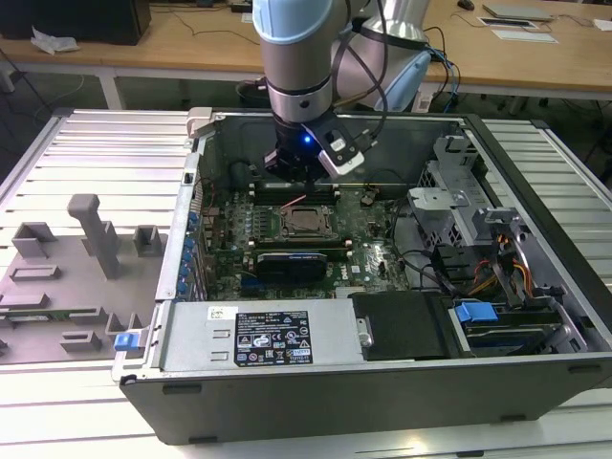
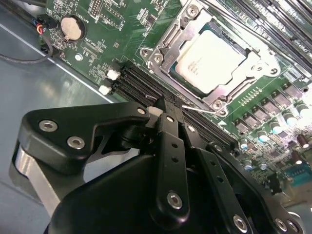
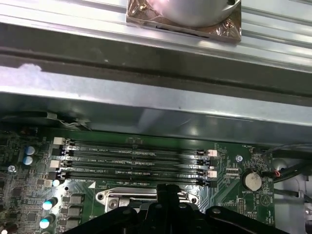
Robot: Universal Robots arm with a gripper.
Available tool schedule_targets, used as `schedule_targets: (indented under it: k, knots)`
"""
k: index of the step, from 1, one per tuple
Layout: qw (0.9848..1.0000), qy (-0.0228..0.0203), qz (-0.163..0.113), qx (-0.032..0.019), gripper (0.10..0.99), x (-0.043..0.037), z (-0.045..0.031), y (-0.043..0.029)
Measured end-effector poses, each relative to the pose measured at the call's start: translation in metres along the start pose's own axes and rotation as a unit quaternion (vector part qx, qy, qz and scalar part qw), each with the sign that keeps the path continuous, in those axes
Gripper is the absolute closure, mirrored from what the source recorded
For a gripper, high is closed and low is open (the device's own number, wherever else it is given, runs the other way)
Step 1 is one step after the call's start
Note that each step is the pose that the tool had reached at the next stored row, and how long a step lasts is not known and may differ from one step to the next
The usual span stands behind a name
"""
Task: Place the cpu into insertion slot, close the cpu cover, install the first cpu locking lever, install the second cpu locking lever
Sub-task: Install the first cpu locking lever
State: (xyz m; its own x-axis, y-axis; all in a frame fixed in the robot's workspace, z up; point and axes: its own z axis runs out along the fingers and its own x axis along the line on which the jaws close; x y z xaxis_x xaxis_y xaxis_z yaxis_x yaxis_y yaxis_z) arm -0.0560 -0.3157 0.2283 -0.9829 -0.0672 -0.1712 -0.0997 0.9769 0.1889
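In the second wrist view the cpu [image 2: 210, 54], silvery on top, lies flat in the insertion slot [image 2: 161, 57]. The cpu cover [image 2: 168, 34], a steel frame, lies down over the chip's edges. My gripper [image 2: 165, 106] is shut, its black fingers [image 2: 168, 146] pressed together just beside the socket's corner. A thin locking lever [image 2: 199, 109] runs out from the fingertips along the socket's side; whether the tips touch it I cannot tell. In the exterior view the gripper [image 1: 300, 182] hangs over the motherboard just behind the cpu [image 1: 306, 222]. The first wrist view has the gripper [image 3: 168, 195] above the socket's edge [image 3: 127, 197].
Long black memory slots [image 3: 136, 158] lie right behind the socket. A black card [image 1: 292, 258] stands in front of it. The case walls [image 1: 196, 206] and the drive cage [image 1: 449, 196] box in the board. A grey fixture tray [image 1: 67, 277] sits at the exterior view's left.
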Motion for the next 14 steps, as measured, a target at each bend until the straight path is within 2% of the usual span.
schedule_targets:
  k: [5, 14]
  knots:
    - [0.9999, -0.0007, 0.003, 0.0095, 0.98, 0.0006, 0.006, 0.0033]
    - [0.9993, -0.0059, 0.032, 0.0172, 0.98, 0.0013, 0.0107, 0.0036]
